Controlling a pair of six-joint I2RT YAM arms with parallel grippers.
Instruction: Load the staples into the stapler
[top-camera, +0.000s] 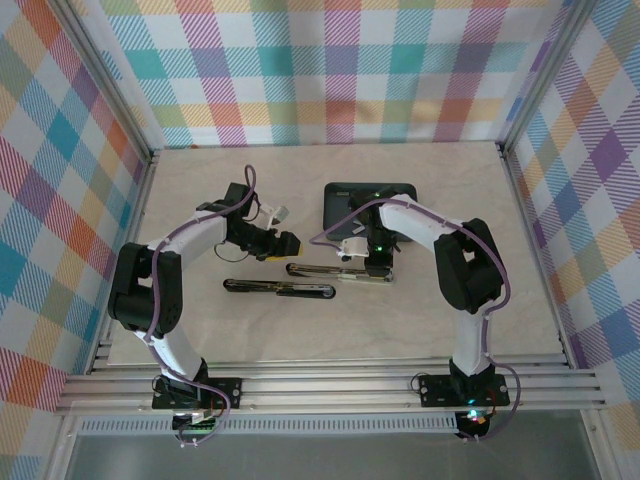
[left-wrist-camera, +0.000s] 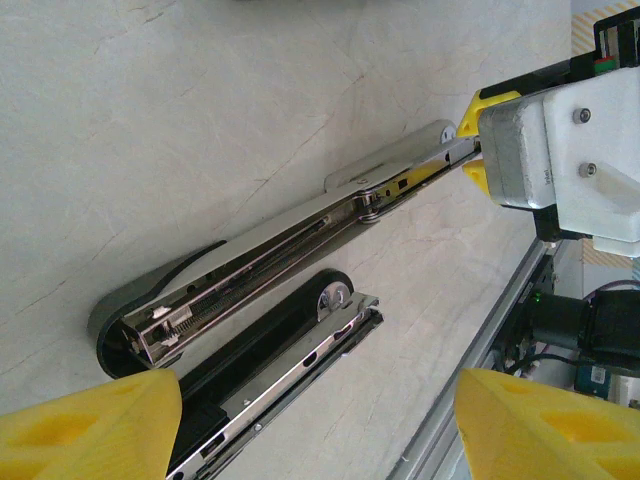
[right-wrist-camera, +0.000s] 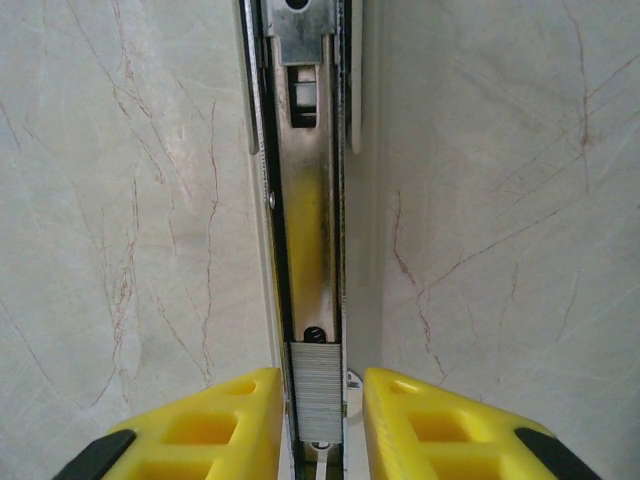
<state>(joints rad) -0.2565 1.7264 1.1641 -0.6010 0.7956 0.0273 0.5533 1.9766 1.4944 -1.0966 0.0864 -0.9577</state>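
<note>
Two staplers lie opened flat on the table, a silver one beside a black one (left-wrist-camera: 285, 335). A short strip of silver staples (right-wrist-camera: 318, 392) sits inside the silver one's magazine channel (right-wrist-camera: 310, 200). My right gripper (right-wrist-camera: 322, 425) straddles that channel at the strip. Its yellow fingers (right-wrist-camera: 230, 420) stand slightly apart from the channel walls, so it is open. The same gripper (top-camera: 378, 268) sits over the silver stapler's right end. My left gripper (left-wrist-camera: 320, 430) hangs open above the table behind the black stapler, with nothing between its fingers.
A dark grey tray (top-camera: 370, 192) lies just behind the right gripper. The right gripper's body (left-wrist-camera: 560, 140) stands at the far end of the magazine arm. An aluminium rail (left-wrist-camera: 480, 350) borders the table's near edge. Checkered walls enclose the table.
</note>
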